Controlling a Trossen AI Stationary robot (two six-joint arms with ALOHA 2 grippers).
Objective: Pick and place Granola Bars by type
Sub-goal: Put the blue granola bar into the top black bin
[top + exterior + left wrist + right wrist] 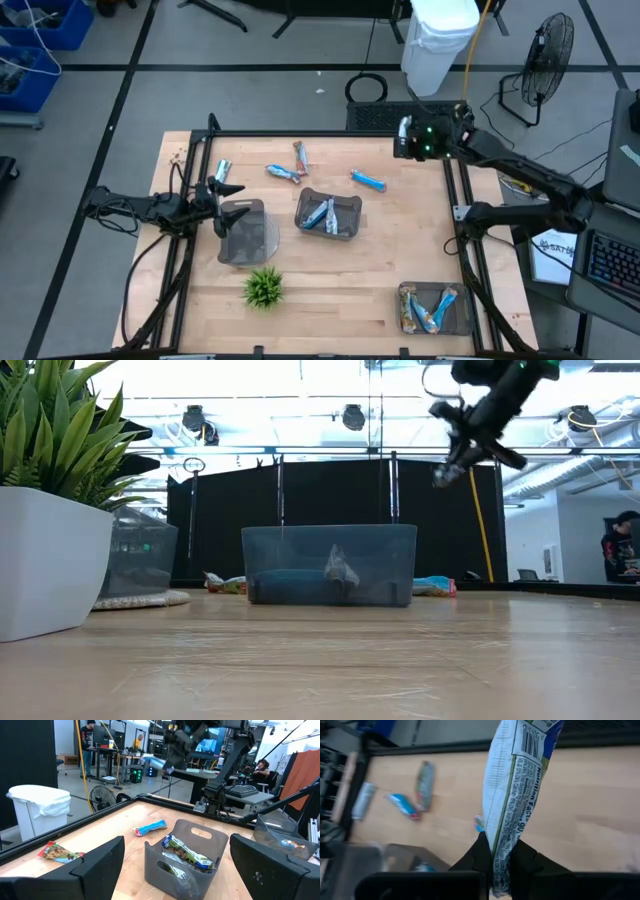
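The low view is being washed out by bright ceiling lamps [352, 416]. The table [600, 795] and bars are being blurred in the right wrist view; shadows are being kept soft overhead.

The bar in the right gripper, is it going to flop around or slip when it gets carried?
Probably fairly stiff: the bar stands straight out from the right gripper, pinched at one end only, without drooping. Its glossy wrapper looks slick, so it might slide between the fingers. It seems light, since that end pinch alone holds it aloft.
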